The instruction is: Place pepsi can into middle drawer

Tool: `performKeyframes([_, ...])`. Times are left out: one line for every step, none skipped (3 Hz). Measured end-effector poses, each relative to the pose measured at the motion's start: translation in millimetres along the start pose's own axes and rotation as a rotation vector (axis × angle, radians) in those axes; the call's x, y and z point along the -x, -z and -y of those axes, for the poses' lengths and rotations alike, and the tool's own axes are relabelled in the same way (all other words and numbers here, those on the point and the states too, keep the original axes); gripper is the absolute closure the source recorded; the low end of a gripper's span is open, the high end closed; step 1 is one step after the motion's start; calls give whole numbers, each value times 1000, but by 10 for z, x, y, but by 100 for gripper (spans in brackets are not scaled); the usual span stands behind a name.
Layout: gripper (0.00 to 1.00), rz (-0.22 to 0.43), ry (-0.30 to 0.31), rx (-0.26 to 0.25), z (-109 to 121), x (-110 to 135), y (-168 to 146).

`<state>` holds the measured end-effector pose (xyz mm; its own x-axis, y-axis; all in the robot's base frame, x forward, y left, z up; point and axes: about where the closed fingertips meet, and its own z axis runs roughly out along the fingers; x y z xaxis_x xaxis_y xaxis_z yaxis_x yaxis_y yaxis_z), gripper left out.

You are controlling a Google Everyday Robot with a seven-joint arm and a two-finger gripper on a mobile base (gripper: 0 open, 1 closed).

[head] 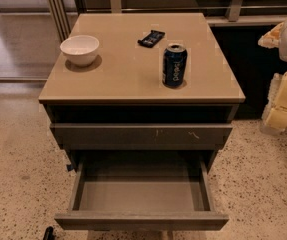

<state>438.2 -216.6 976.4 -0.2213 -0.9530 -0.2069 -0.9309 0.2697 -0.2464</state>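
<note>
The pepsi can [174, 65] is dark blue with a silver top and stands upright on the right half of the tan cabinet top [133, 79]. Below it, the middle drawer [140, 220] is pulled out toward me, showing a bare grey floor with nothing in it. My gripper [283, 106] shows as pale yellow and white parts at the right edge of the view. It is beside the cabinet, off its right side and higher than the top, well apart from the can.
A white bowl [80, 49] stands at the top's left rear. A flat dark snack wrapper [151, 38] lies behind the can. A shut grey drawer front with pale scratch marks [140, 135] sits above the open drawer. Speckled floor surrounds the cabinet.
</note>
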Motion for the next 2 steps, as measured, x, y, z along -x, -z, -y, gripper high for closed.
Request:
performKeyframes([0, 0, 0, -2, 3, 2, 1])
performKeyframes([0, 32, -28, -29, 254, 17, -155])
